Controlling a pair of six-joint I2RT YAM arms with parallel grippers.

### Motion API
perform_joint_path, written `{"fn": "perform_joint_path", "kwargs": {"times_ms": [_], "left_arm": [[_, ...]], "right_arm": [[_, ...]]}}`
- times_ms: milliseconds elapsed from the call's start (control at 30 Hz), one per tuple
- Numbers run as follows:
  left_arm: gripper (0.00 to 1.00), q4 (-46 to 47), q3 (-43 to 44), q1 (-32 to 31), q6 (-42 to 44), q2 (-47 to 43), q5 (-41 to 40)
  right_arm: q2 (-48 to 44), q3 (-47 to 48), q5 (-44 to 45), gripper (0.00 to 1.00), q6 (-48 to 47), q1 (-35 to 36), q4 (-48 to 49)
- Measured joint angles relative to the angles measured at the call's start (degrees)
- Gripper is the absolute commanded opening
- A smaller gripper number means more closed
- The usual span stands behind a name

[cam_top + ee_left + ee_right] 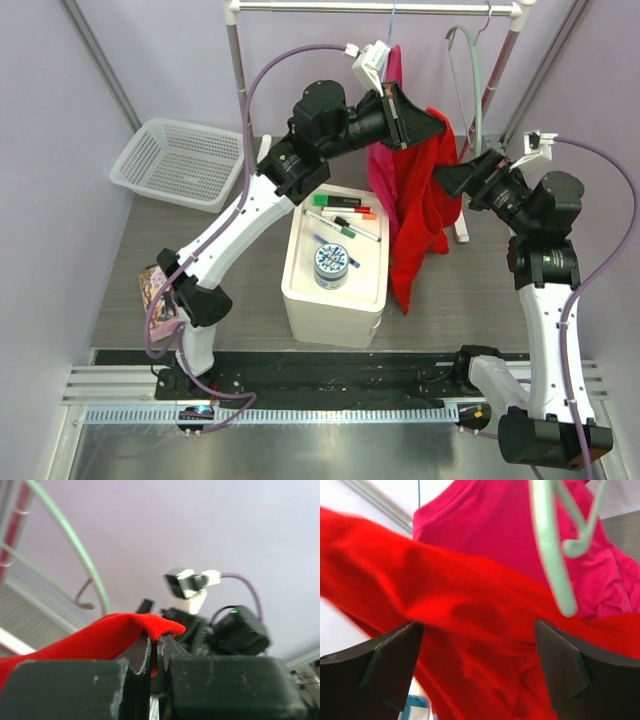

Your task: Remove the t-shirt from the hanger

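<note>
The red t-shirt point(415, 215) hangs in a long fold from my left gripper point(436, 125), which is shut on its upper edge just below the rail. In the left wrist view the red hem point(150, 625) is pinched between the two closed fingers. The pale green hanger point(466, 70) hangs bare on the rail to the right of the shirt; it also shows in the wrist views point(75, 545) point(552, 565). My right gripper point(447, 180) stands open beside the shirt's right side. Its fingers point(395, 660) are spread wide, with red cloth point(470, 615) in front of them and nothing gripped.
A pink t-shirt point(383, 170) hangs on a blue hanger behind the red one. The rail point(380, 8) spans the back on two posts. Below stand a white box point(335, 300) holding markers and a tape roll, and a white basket point(180, 160) at the back left.
</note>
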Motion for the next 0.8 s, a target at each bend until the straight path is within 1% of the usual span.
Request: {"fn": "perform_joint_path", "kwargs": {"times_ms": [100, 267, 300, 367, 400, 467, 500, 567, 667, 700, 733, 767, 800], "left_arm": [[0.0, 2.16, 2.36, 0.02, -3.08, 1.25, 2.71], [0.0, 8.39, 1.33, 0.0, -9.11, 1.25, 7.63], [0.0, 9.68, 1.01, 0.0, -10.25, 1.25, 8.37], [0.0, 12.17, 0.9, 0.02, -13.07, 1.57, 10.56], [0.0, 13.49, 0.98, 0.02, -14.29, 1.81, 11.58], [0.0, 15.91, 1.36, 0.02, -16.65, 2.32, 13.49], [0.0, 16.94, 1.36, 0.02, -17.81, 2.51, 14.32], [0.0, 18.67, 1.36, 0.0, -19.63, 2.69, 15.58], [0.0, 21.33, 1.09, -0.11, -21.7, 2.71, 17.14], [0.0, 22.32, 0.94, -0.22, -22.16, 2.71, 17.68], [0.0, 22.95, 0.68, -0.37, -22.47, 2.71, 18.03], [0.0, 23.71, 0.26, -0.59, -22.69, 2.69, 18.53], [0.01, 24.28, -0.17, -0.85, -22.91, 2.69, 19.04]], "right_arm": [[0.9, -1.05, -0.35, 0.98, -3.69, 2.25, 1.31], [0.68, -2.08, -0.11, 0.96, -8.9, 5.57, 2.78], [0.63, -2.27, -0.11, 0.91, -9.53, 6.29, 3.67], [0.57, -2.49, 0.17, 0.86, -10.08, 7.19, 4.92], [0.52, -2.64, 0.48, 0.79, -10.03, 7.48, 5.75], [0.39, -2.73, 1.53, 0.71, -9.81, 7.67, 7.15], [0.33, -2.75, 2.1, 0.63, -9.51, 7.65, 7.91], [-0.31, -2.97, 4.04, 0.58, -8.48, 7.67, 9.94], [-1.42, -2.97, 6.14, 0.36, -6.45, 7.67, 13.46], [-1.51, -2.71, 6.6, 0.2, -5.97, 7.67, 14.51], [-1.38, -2.19, 6.97, 0.11, -5.31, 7.69, 15.32], [-1.05, -1.55, 7.3, 0.05, -4.96, 7.72, 15.85], [-0.33, -0.39, 7.63, 0.01, -3.85, 7.76, 16.24]]}}
